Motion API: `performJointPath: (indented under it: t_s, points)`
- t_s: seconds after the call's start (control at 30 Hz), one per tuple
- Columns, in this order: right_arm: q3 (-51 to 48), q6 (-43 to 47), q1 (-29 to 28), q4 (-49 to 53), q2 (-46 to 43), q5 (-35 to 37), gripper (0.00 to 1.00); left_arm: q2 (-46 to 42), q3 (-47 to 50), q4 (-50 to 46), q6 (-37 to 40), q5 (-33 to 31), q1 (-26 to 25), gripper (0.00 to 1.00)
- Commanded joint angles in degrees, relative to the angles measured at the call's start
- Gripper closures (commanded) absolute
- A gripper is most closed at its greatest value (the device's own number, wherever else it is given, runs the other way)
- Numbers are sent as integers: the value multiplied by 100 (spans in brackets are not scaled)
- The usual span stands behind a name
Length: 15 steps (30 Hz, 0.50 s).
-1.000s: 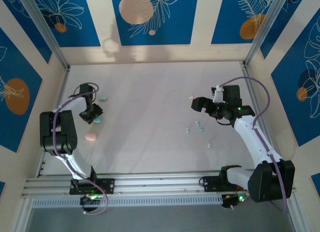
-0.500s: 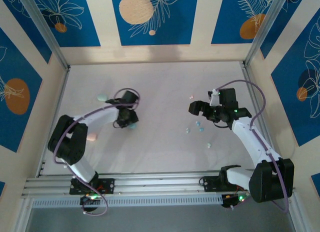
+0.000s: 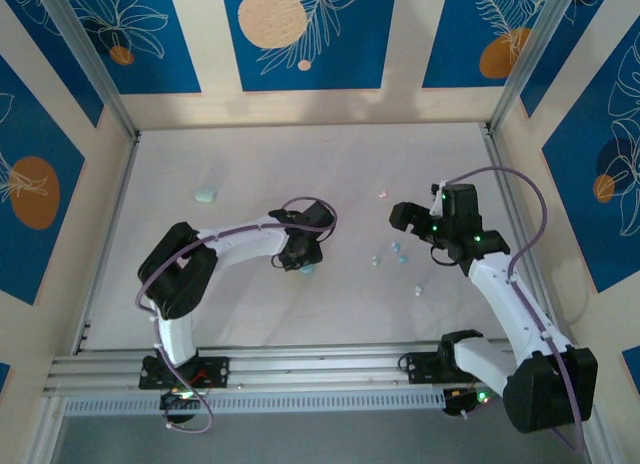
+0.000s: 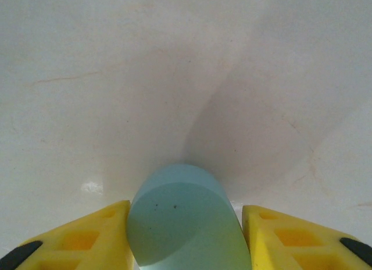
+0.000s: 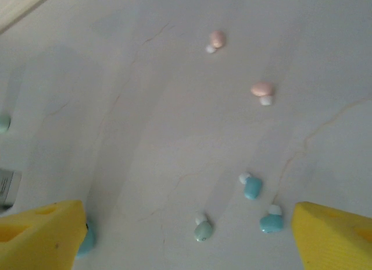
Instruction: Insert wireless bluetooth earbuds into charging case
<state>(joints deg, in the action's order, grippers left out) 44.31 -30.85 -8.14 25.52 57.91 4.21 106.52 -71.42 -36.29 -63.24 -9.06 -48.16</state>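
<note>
I'm driving this from afar, and the place is plainly a robot lab cell, not a home or shop. Pale wooden walls [image 3: 300,106] box in a bare white table [image 3: 300,164], hung with blue panels [image 3: 340,34] (leaf outlines, orange discs). Aluminium posts [image 3: 88,64] brace the corners. The left arm [image 3: 235,239] and right arm [image 3: 515,299] stand bolted to a slotted metal rail [image 3: 320,369].

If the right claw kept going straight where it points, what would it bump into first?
Likely the table, by the blue earbuds lying just ahead of the open right gripper; depth is unclear.
</note>
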Motion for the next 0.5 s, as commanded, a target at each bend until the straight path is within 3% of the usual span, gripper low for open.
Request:
performJointPath:
  t_s: [0.0,0.17,0.3,0.47]
  points:
    - [-216,-43,265,-215,-58,-119,10,157,-92,-198,-381,-61,-53,51]
    - [-391,344,382,-623,9,-1587,14,124,-31,-174,-460,-97,-51,43]
    - [-503,645,18,-987,58,-1557,18,-68,3,-164,-402,-238,-50,34]
    - [-498,1143,-918,-1320,409,-1101,23,-791,289,-123,-326,-874,-29,19]
